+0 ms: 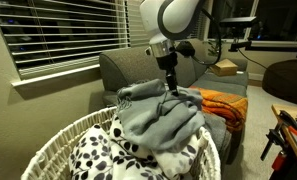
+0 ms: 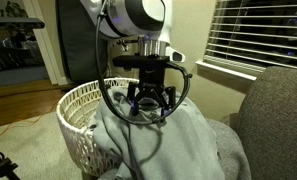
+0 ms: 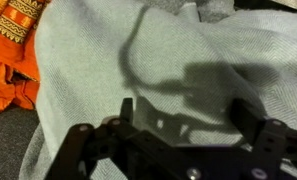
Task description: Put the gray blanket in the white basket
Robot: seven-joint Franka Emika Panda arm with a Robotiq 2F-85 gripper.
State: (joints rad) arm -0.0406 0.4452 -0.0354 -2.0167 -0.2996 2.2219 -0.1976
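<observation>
The gray blanket (image 1: 160, 122) lies heaped over the rim of the white woven basket (image 1: 50, 148), partly inside it and partly hanging toward the sofa. It shows in both exterior views, the blanket (image 2: 183, 140) and the basket (image 2: 80, 108). My gripper (image 1: 171, 86) hangs right above the top of the heap, pointing down. Its fingers (image 2: 151, 106) are spread apart with nothing between them. In the wrist view the blanket (image 3: 108, 70) fills the picture under the open jaws (image 3: 188, 115).
A black-and-white spotted cloth (image 1: 96, 156) lies in the basket under the gray blanket. An orange blanket (image 1: 224, 103) lies on the gray sofa (image 1: 126, 68) beside it and shows in the wrist view (image 3: 12, 45). A cardboard box (image 1: 225, 68) sits farther back.
</observation>
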